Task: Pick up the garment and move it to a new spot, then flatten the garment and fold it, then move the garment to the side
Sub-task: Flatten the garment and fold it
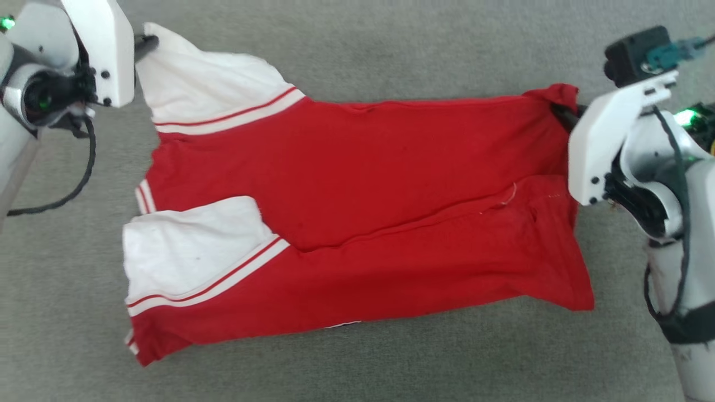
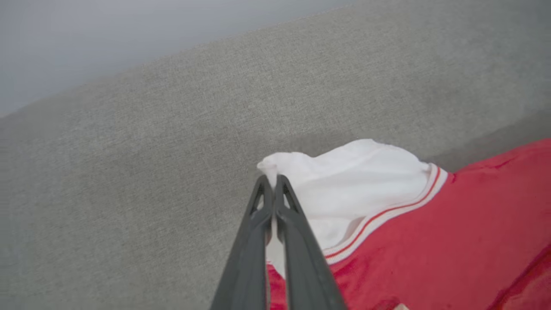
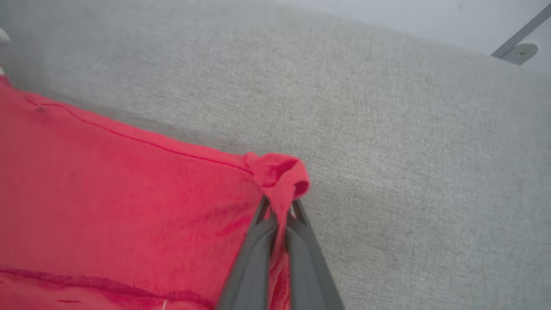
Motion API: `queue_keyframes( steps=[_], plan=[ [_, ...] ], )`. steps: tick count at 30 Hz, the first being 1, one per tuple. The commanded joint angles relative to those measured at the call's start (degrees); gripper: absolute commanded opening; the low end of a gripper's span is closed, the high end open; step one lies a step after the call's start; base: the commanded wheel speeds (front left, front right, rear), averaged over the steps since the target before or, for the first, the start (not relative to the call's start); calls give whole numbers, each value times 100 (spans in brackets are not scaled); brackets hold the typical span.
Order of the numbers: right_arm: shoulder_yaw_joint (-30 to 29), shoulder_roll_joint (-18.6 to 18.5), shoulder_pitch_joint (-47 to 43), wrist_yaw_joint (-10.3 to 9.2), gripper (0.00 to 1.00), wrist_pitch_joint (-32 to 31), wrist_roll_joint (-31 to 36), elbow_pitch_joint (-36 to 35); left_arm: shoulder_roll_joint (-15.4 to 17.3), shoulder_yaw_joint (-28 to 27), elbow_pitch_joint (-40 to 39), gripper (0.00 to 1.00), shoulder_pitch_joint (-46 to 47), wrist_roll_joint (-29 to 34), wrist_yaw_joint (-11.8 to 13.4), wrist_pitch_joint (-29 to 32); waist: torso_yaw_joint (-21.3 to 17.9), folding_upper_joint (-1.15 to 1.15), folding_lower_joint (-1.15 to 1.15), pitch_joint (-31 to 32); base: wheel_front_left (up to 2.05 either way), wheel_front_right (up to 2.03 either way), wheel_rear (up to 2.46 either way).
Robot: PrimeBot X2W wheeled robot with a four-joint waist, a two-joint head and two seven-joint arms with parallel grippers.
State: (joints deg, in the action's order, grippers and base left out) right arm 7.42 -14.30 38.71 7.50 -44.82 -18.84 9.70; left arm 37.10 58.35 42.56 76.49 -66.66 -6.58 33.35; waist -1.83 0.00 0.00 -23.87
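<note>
Bare grey cloth surface (image 1: pixel 357 44) lies open all around the garment (image 1: pixel 391 167).

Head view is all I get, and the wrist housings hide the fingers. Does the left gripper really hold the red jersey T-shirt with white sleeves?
Observer: Yes, the left gripper is shut on the edge of a white sleeve of the red jersey T-shirt.
Operator: And the right?
Observer: The right gripper is shut on a bunched red hem corner, cloth running down between its fingers.
Operator: Anything past that corner?
Observer: A grey metal bracket, beyond the grey woven surface's far edge.
</note>
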Motion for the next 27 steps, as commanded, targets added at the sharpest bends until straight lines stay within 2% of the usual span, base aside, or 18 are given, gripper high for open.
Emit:
queue_keyframes(
  steps=[1,5,8,9,13,20,24,27],
  plan=[
    [-69,-70,-199,-2,0,94,23,-173,81,-6,-182,0,-144,-53,-28,37,182,0,0,208,0,0,0],
    [-199,-177,-555,-2,0,213,53,-560,304,-5,-740,0,-395,-123,99,75,277,0,0,384,0,0,0],
    [-292,-226,-851,-2,0,202,-7,-850,556,-13,-1316,0,-639,-209,337,147,342,0,0,498,0,0,0],
    [-292,-226,-851,-2,0,202,-7,-850,556,-13,-1316,0,-639,-209,337,147,342,0,0,498,0,0,0],
    [-348,-352,-1264,-2,0,100,-98,-1313,1023,-7,-2354,0,-1031,-340,820,317,395,0,0,618,0,0,0],
    [-325,-612,-1962,-2,0,-219,-369,-2039,1885,37,-4313,0,-1842,-631,1843,590,426,0,0,712,0,0,0],
    [-272,-756,-2312,-2,0,-378,-518,-2218,2225,149,-5194,0,-2384,-851,2362,664,431,0,0,710,0,0,0],
    [-207,-805,-2538,-2,0,-460,-639,-2198,2316,252,-5576,0,-2761,-1014,2609,588,423,0,0,694,0,0,0]
  ],
)
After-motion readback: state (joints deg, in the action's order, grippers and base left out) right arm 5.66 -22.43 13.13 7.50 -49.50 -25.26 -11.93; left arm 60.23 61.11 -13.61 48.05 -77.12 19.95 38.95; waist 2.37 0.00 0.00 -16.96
